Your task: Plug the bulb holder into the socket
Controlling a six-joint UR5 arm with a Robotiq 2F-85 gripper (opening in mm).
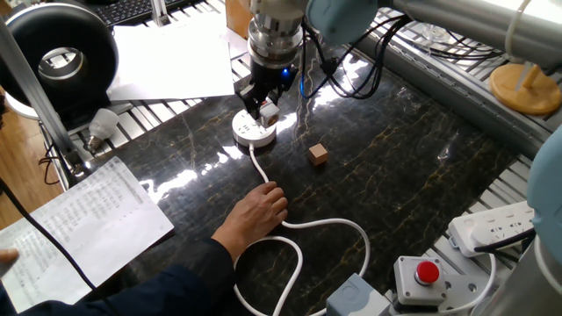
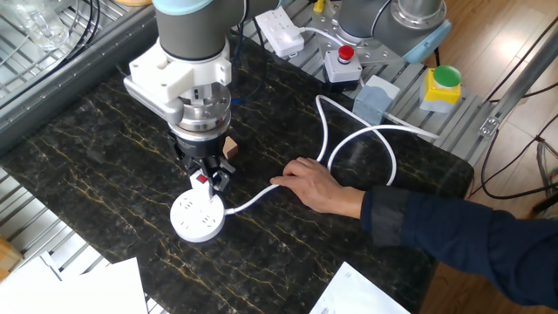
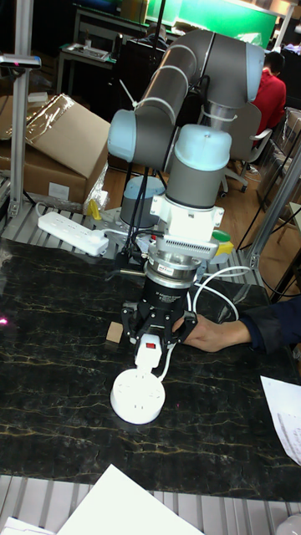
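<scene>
Bulb holder [image 3: 150,351] in tool [image 3: 155,349] above socket [image 3: 139,396], hand [image 2: 314,184] on cord [image 2: 357,139].

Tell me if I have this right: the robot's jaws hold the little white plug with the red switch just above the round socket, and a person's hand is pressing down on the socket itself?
Not quite. The hand rests on the white cord, apart from the socket, as the other fixed view shows. The rest holds: the gripper grips the bulb holder just over the socket.
</scene>
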